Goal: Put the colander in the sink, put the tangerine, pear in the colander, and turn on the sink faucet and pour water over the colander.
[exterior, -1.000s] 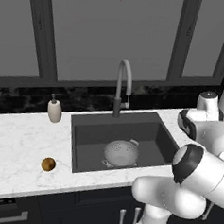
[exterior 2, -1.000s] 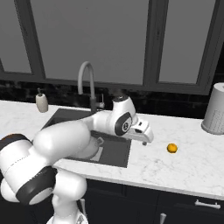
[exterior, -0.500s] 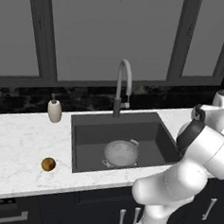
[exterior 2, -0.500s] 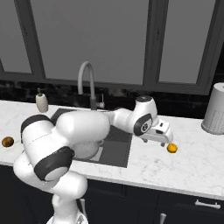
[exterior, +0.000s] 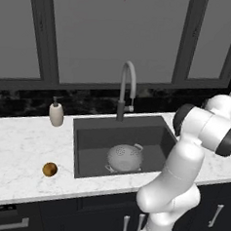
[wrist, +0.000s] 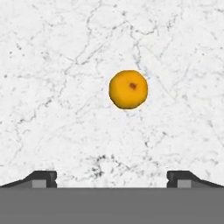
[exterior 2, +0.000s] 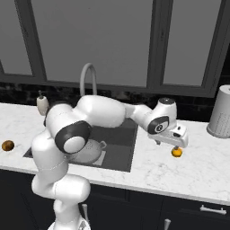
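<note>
tangerine (wrist: pixel 128 89): on the white marble counter (exterior 2: pixel 197 157) right of the sink, sitting free, nothing touching it. Hand view has it above and between the finger tips, slightly right of centre.
gripper (exterior 2: pixel 179 144): hovering just above the tangerine (exterior 2: pixel 177 152), pointing down at it. Fingers (wrist: pixel 43 178) spread wide, gripping nothing, clear of the fruit.
colander (exterior: pixel 125 157): in the sink (exterior: pixel 94 135), resting on the pale plate at the bottom, front half of the basin. No fruit visible inside.
pear (exterior: pixel 49 169): on the counter left of the sink, near the front edge, well apart from the colander.
sink faucet (exterior: pixel 126 89): behind the basin, spout arching over it. No stream seen.
soap bottle (exterior: pixel 56 114): back of the counter, left of the sink.
canister (exterior 2: pixel 220 112): perforated, pale grey, far right of the counter by the wall.
</note>
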You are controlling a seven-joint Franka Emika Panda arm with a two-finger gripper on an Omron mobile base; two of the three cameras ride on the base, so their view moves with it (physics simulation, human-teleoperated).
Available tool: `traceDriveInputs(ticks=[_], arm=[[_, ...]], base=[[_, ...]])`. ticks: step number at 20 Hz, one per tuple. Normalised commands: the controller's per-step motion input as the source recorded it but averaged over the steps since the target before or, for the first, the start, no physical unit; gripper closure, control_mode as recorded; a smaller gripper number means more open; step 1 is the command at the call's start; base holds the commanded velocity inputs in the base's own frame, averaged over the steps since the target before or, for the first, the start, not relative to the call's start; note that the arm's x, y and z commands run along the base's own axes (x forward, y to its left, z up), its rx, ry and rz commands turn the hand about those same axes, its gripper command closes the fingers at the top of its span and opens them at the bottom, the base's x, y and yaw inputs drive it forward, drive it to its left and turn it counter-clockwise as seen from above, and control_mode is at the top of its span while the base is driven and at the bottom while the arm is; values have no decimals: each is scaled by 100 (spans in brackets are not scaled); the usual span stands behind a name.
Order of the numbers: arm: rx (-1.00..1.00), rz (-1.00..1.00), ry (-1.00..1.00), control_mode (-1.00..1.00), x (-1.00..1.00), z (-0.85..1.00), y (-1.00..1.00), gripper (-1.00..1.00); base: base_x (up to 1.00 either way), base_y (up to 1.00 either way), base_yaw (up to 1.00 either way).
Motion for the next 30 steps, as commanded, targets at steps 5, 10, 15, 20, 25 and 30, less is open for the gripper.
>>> traceDriveInputs(ticks=[5,10,15,20,25,30], arm=[[5,0,1,-100,29,-29,-7,-100],[1,0,5,-100,26,-28,-24,-100],[0,0,0,-100,19,-29,-14,-100],[0,0,0,-100,14,-28,1,-100],[0,0,0,-100,11,-31,9,-100],[0,0,0,-100,4,-28,1,-100]], base=[[0,0,0],[0,0,0],[0,0,0],[0,0,0],[0,0,0],[0,0,0]])
